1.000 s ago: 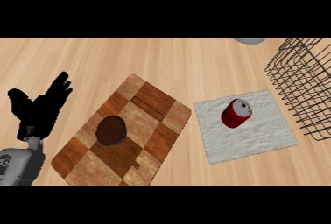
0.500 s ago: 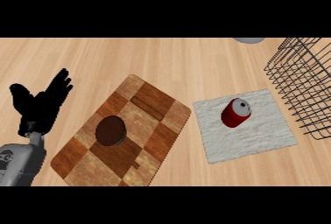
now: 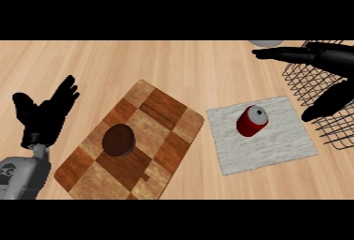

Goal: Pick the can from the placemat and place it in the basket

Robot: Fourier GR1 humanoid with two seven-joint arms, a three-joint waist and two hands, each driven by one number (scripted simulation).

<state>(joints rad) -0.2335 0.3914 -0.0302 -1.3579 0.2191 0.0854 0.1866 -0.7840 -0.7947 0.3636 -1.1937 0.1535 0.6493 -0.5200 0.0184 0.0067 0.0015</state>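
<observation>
Red metal can w/ silver end [image 3: 251, 120] stands upright on the white textured cloth placemat [image 3: 271, 149], in the mat's far half, approx. mid-way left to right. The silver end faces up. Nothing touches the can, and it is not in the basket.

The placemat lies flat on the light wooden counter [image 3: 138, 61], turned a bit off square. Its right side is near the black wire basket [image 3: 307, 79], which sits at the scene's right edge and is partly cut off.

The right hand [image 3: 330, 57] shows at far right, over the basket's left part. Its fingers [image 3: 276, 53] are straight and point left, and one dark digit hangs toward the near side across the wire. The hand is spread wide and has hold of nothing. It is right of the can and farther back, not touching it.

The left hand [image 3: 45, 115] is at the left edge, resting w/ straight fingers up and fanned apart, empty. The grey forearm [image 3: 21, 176] is below it in the near-left corner.

Btwn the left hand and the placemat lies a checkered brown wooden board [image 3: 149, 161], set at an angle, just beside the mat's left edge. A dark brown round disc [image 3: 118, 139] sits on its left-centre part.

A small grey round object [image 3: 266, 42] is at the far edge, cut off, just beyond the right hand's fingertips. Cannot tell what it is.
</observation>
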